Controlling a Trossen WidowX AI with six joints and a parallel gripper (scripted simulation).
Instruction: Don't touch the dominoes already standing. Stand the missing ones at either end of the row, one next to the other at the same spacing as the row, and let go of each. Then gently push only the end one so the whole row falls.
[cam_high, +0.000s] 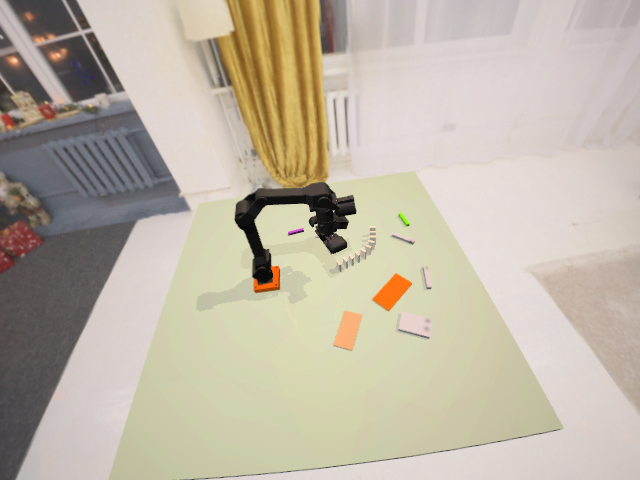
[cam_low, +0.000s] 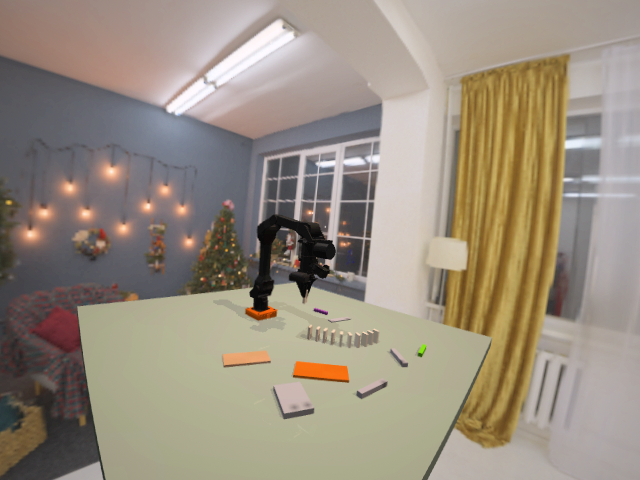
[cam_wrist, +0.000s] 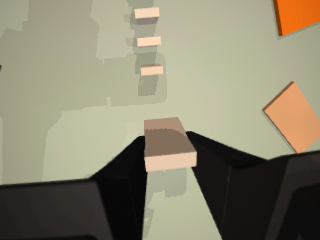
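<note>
So the jaws (cam_high: 320, 236) (cam_low: 305, 295) are mostly closed, pinching a pale domino (cam_low: 305, 298) (cam_wrist: 170, 136) between the fingertips. It's roughly upright and up off the tabletop (cam_high: 289, 392) (cam_low: 186, 413) (cam_wrist: 225, 65), not let go of.

The curved row of dominoes (cam_high: 357, 256) (cam_low: 341, 338) (cam_wrist: 149, 41) is standing, every piece apart from the next. In the wrist view its near end sits between 11 and 12 o'clock from the held one.

Rest of the layout, going by the top view with the row as clock centre: jaws at 10, bright green block (cam_high: 403, 219) (cam_low: 422, 350) at 2, and a pale bar (cam_high: 402, 238) (cam_low: 398, 357) between 2 and 3. Another bar (cam_high: 427, 277) (cam_low: 372, 388) is near 4. The orange slab (cam_high: 392, 291) (cam_low: 321, 371) (cam_wrist: 300, 14) is around 5, with a thick pale block (cam_high: 414, 324) (cam_low: 293, 399) farther out that same way. Peach slab (cam_high: 347, 330) (cam_low: 246, 358) (cam_wrist: 295, 117) is at 6, the arm's orange base (cam_high: 276, 286) (cam_low: 250, 312) near 8, purple stick (cam_high: 295, 231) (cam_low: 320, 311) close to 10, past the jaws. The exterior view also shows a thin pale strip (cam_low: 339, 319) lying just beside the purple one.
</note>
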